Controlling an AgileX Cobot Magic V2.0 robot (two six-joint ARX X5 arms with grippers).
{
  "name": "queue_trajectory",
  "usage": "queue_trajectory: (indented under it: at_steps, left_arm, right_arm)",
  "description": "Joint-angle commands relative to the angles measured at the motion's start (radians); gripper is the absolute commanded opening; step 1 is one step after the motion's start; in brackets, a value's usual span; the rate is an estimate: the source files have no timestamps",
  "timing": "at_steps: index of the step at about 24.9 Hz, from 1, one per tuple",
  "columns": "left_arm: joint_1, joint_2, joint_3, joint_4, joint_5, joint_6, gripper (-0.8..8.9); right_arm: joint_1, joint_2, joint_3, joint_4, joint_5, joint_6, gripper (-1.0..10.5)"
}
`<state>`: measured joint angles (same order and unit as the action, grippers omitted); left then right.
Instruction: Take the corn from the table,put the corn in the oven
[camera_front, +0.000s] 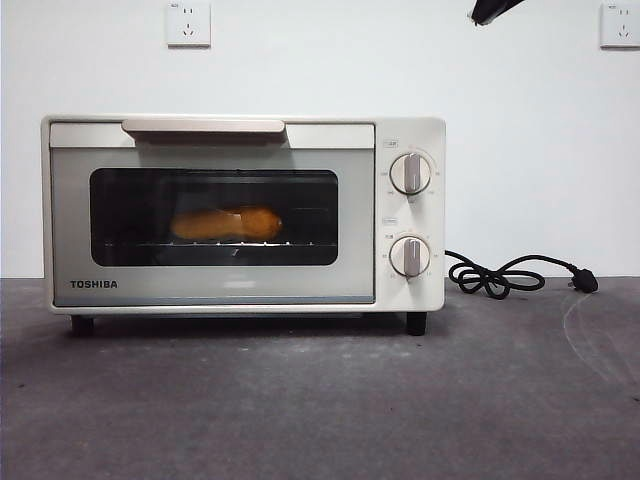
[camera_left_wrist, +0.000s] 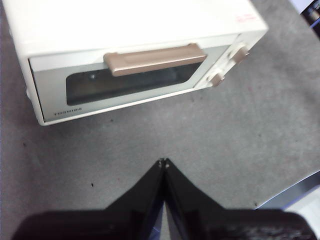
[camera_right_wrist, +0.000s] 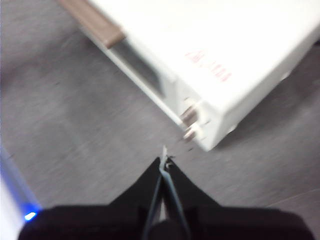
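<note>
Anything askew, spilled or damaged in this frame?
Nothing stands out. The corn lies on the rack inside the oven, door closed, oven square on the table. The cord lies loosely coiled beside it. Both grippers hang shut, holding nothing.

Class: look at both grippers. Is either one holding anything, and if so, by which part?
Nothing is held. The left gripper and right gripper are both shut and empty above the table. The corn lies inside the closed oven.
</note>
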<state>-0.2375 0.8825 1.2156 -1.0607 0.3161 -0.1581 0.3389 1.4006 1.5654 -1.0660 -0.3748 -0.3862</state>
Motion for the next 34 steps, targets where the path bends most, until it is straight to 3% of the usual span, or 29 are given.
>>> queue_trajectory:
  at_steps: [1, 4, 8, 13, 17, 21, 25, 34]
  left_arm:
    - [-0.015, 0.015, -0.004, 0.030, -0.013, 0.005, -0.03]
    - [0.000, -0.020, -0.004, 0.081, -0.061, 0.030, -0.04]
    - [0.042, -0.057, -0.005, 0.200, -0.058, -0.049, -0.03]
    - [0.096, -0.150, -0.114, 0.682, -0.041, -0.050, -0.03]
    - [0.115, -0.286, -0.381, 1.160, 0.060, -0.047, -0.03]
    - [0.145, -0.410, -0.661, 1.471, 0.035, -0.046, -0.03]
    - [0.193, -0.509, -0.853, 1.538, 0.011, -0.047, -0.03]
    - [0.274, -0.715, -1.078, 1.427, -0.047, -0.045, -0.03]
  right_arm:
    - [0.000, -0.004, 0.003, 0.045, 0.019, -0.007, -0.2]
    - [0.000, -0.004, 0.003, 0.096, 0.045, -0.007, -0.2]
    - [0.000, -0.004, 0.003, 0.156, 0.077, -0.007, -0.2]
    - [0.000, -0.004, 0.003, 0.205, 0.089, -0.007, -0.2]
    - [0.000, -0.004, 0.003, 0.207, 0.089, -0.007, -0.2]
    - [0.000, -0.004, 0.003, 0.207, 0.089, -0.007, -0.2]
    - [0.000, -0.004, 0.003, 0.207, 0.089, -0.007, -0.2]
    - [0.000, -0.004, 0.003, 0.207, 0.089, -0.007, -0.2]
